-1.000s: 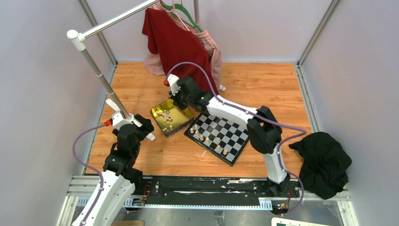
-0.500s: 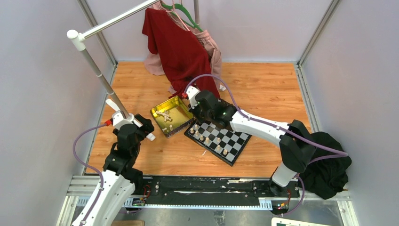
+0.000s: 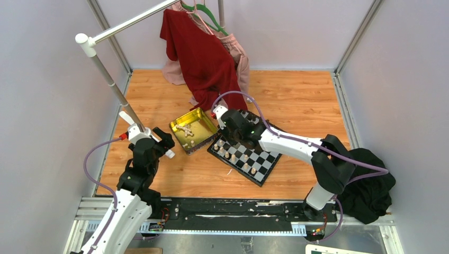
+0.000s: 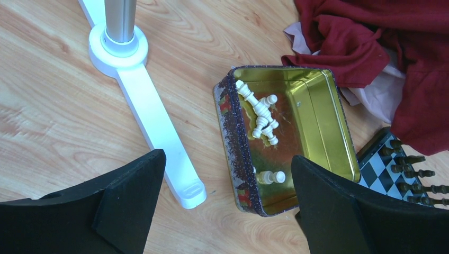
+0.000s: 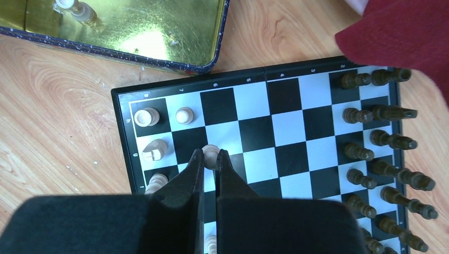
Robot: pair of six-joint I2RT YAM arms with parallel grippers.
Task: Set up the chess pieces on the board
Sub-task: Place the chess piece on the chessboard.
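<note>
Over the tin-side squares of the board [image 5: 288, 127]: item in hand. We enter the right fingers [image 5: 191, 177] as clenched on one cream piece [image 5: 210, 154], pinched at their tips low above the squares. The board lies on the table [image 5: 63, 106], just beside the gold tin [image 5: 159, 37].

Standing stock, as we count it:
- Standing cream pieces [image 5: 146, 116] are along the side nearest the tin.
- Dark pieces [image 5: 370, 114] are in two ranks on the opposite side, with a red garment [image 5: 402, 32] lying over that corner.

Stock to place: loose cream pieces [image 4: 259, 114] lie on their sides in the tin. The left fingers [image 4: 132, 190] are spread wide and empty above it.

Handling note, in our judgement: the step is seating the held piece on its square.
- We would bring it down upright and centred on a single square, clear of the neighbours just beside it.
- We would let go only when the base sits flat.
- We would then lift straight up so that neither finger tips it over.

We cannot tell whether the base already touches the board.
</note>
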